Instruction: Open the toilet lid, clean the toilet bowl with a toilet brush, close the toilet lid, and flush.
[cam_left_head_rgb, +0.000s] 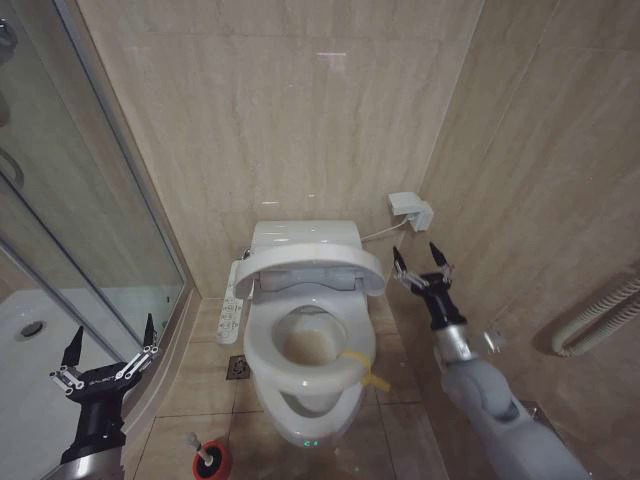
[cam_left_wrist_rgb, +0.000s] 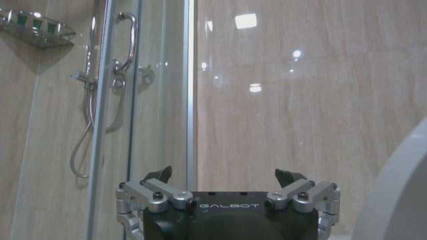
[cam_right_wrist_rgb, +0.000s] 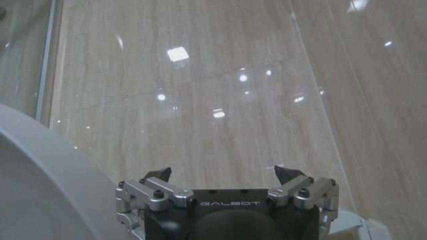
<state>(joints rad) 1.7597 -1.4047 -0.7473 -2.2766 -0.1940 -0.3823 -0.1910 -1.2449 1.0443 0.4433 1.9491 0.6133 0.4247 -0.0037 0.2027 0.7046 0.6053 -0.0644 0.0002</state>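
Toilet lid (cam_left_head_rgb: 312, 262) stood raised over toilet bowl (cam_left_head_rgb: 310, 346); right gripper (cam_left_head_rgb: 422, 269) hovered just beside lid's right edge, fingers spread, empty; toilet brush (cam_left_head_rgb: 206, 457) sat in red holder (cam_left_head_rgb: 212, 462) on floor, nearer left gripper (cam_left_head_rgb: 108, 358), fingers also spread.

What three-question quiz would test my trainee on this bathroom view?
1. True or false: the toilet lid is raised.
2. Which gripper is nearer the lid: left gripper or right gripper?
3. Where is the toilet brush?

Key: 1. True, the toilet bowl is exposed. 2. Right gripper. 3. On the floor in its red holder, left of the toilet.
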